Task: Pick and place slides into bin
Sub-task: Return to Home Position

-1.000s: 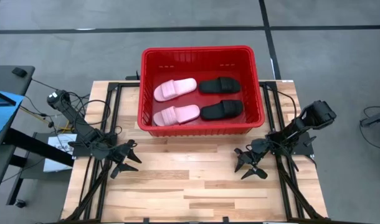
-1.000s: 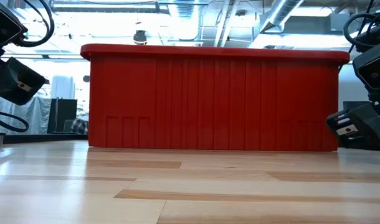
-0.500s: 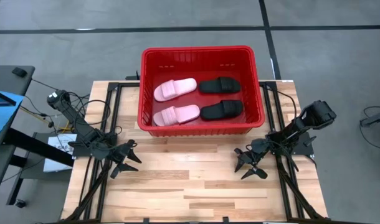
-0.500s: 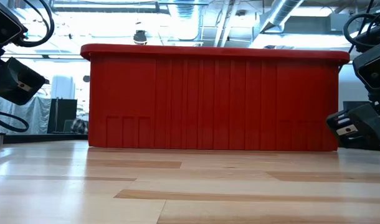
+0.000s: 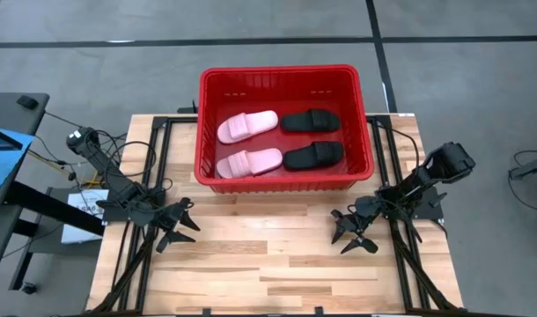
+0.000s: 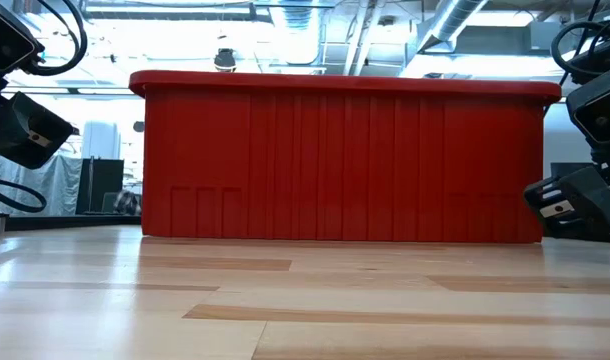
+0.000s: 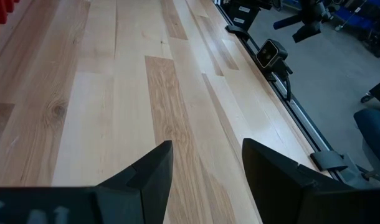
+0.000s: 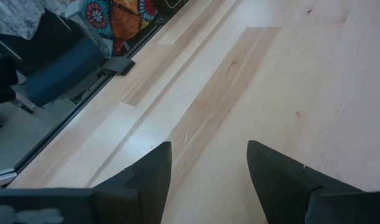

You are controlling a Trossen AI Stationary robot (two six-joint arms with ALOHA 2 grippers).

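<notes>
Left gripper (image 5: 185, 225) low over the wooden table (image 5: 277, 269), on the near-left part, fingers pointing toward the table's middle. In the left wrist view its fingers (image 7: 154, 168) stand apart with only bare planks between them; it holds nothing. Right gripper (image 5: 343, 231) mirrors it on the near-right part, facing the left gripper across open wood, well apart from it. Its fingers (image 8: 154, 165) are likewise spread, with nothing between them. The bin (image 5: 277, 70) sits on the far side of both grippers, roughly centred between them, its near wall well clear of either set of fingertips and its far end past the table's far edge. All four slides lie inside the bin, soles down. On the half nearer the left gripper are one pink slide (image 5: 247, 126) toward the far wall and a second pink slide (image 5: 249, 162) toward the near wall. On the half nearer the right gripper are one black slide (image 5: 309, 121) toward the far wall and a second black slide (image 5: 312, 156) toward the near wall. Each pink slide is just beside the black slide in its row. In the low view the bin's solid red wall (image 6: 345, 160) fills the middle, with dark arm parts at either edge; the slides are hidden behind it.
</notes>
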